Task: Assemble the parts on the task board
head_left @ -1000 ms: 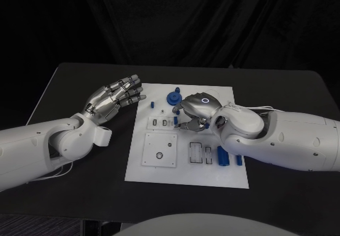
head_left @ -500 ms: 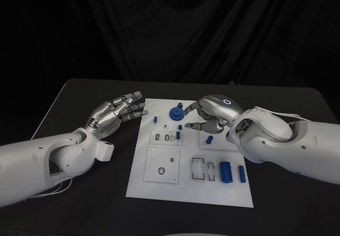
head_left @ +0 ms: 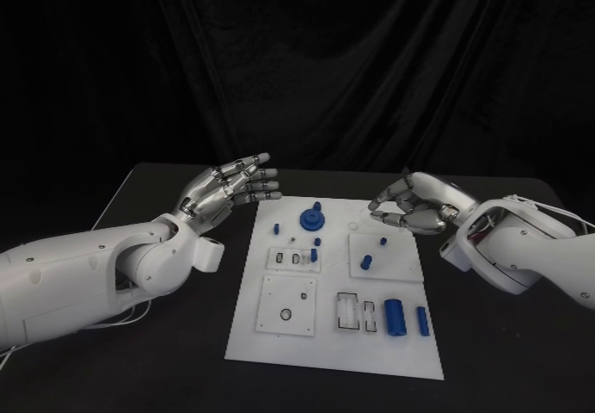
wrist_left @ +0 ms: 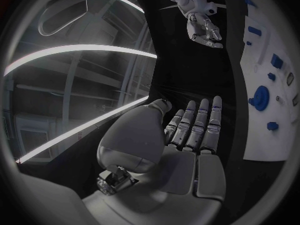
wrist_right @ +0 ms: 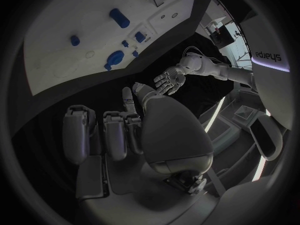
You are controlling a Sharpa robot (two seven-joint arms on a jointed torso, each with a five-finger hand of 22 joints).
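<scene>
The right hand (head_left: 415, 206) lifted off the task board (head_left: 334, 344), where it had been curled low over the slotted blocks, and drew back to the board's far right corner, fingers curled in with nothing in them. The left hand (head_left: 232, 191) stayed spread but rose further from the board's left edge. A small blue peg (head_left: 368, 261), earlier covered by the right hand, stood exposed on the board.

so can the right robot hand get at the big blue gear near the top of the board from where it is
Probably yes. The right robot hand hovers with fingers curled, holding nothing, just off the task board's far right corner. The blue gear stands in open space, and the left robot hand is off to the side.
</scene>
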